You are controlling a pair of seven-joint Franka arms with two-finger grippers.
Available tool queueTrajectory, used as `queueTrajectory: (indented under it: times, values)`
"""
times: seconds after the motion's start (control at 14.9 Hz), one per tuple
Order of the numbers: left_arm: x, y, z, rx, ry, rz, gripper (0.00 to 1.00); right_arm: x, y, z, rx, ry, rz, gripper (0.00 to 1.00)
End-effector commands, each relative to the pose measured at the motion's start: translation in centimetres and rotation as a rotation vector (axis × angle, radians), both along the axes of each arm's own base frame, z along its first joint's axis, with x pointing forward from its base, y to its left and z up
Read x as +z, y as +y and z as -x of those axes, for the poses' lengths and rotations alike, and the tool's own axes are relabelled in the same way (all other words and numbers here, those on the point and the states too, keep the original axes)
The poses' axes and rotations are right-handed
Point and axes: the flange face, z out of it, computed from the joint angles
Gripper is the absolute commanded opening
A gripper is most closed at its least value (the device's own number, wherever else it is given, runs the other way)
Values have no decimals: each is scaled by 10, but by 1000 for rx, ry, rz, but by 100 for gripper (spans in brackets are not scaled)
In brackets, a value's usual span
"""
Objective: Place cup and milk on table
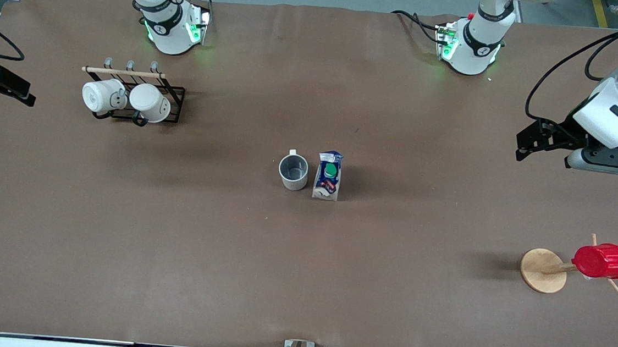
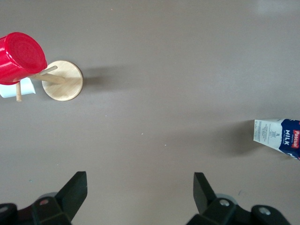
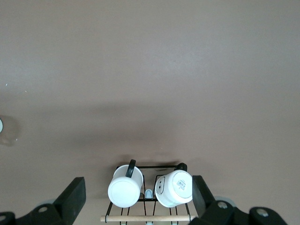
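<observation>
Cup (image 1: 293, 172) and milk (image 1: 328, 175) stood upright, touching the table (image 1: 302, 261), both looking light, best pinched across their sides, while my left gripper (image 2: 140, 190) and right gripper (image 3: 136, 194) hung apart, holding nothing.

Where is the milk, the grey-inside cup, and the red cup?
milk (image 1: 328, 176): front view, on the carton's blue and white front below the green cap.
cup (image 1: 293, 168): front view, on its dark grey inside.
red cup (image 1: 602, 261): front view, on its ribbed side, hung on the wooden stand.
</observation>
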Motion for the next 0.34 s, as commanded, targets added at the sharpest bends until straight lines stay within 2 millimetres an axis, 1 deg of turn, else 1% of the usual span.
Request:
queueTrajectory:
  times: [0.0, 0.27]
  values:
    - [3, 4, 5, -17, -2, 15, 100, 6, -4, 7, -16, -4, -26, 100]
    - [3, 6, 4, -14, -2, 15, 100, 5, -5, 7, -18, -3, -26, 100]
